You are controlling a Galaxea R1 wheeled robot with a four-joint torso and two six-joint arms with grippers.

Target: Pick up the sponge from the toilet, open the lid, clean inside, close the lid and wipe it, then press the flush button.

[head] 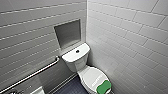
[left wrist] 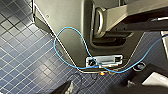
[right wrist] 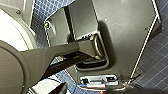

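Note:
The white toilet point(head: 75, 58) stands in the corner of the tiled room, its tank against the back wall. Its oval lid point(head: 90, 75) is down. The bright green sponge point(head: 104, 87) lies on the lid's front end, towards me. A dark round flush button point(head: 77, 51) sits in the middle of the tank cover. Both my grippers stand open and hold nothing. The wrist cameras look down on my own grey base point(left wrist: 75, 22) and the dark blue tiled floor point(left wrist: 20, 50).
A metal grab bar point(head: 37, 72) runs along the left wall, sloping down to the left. A square niche point(head: 68, 33) is set in the wall above the tank. The right wall stands close beside the toilet. A blue cable point(left wrist: 75, 42) loops over my base.

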